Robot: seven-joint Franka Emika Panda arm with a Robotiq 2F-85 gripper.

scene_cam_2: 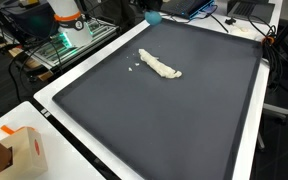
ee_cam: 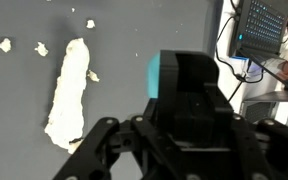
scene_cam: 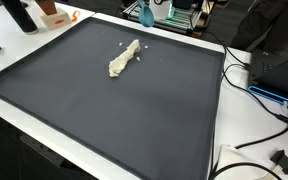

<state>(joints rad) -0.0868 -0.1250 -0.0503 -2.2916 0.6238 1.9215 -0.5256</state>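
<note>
White and lumpy, a strip [scene_cam: 124, 61] [scene_cam_2: 160, 66] is seen lying flat on a dark mat [scene_cam: 104, 125], toward its far side in both exterior views. Small crumbs [ee_cam: 4, 44] are scattered just beside it. The gripper [ee_cam: 184, 140] is held above the mat, off to one side of the strip and apart from it. Its fingertips are not shown, so whether the jaws are spread or pressed together cannot be told. The mat is bordered by a white table [scene_cam: 14, 130].
</note>
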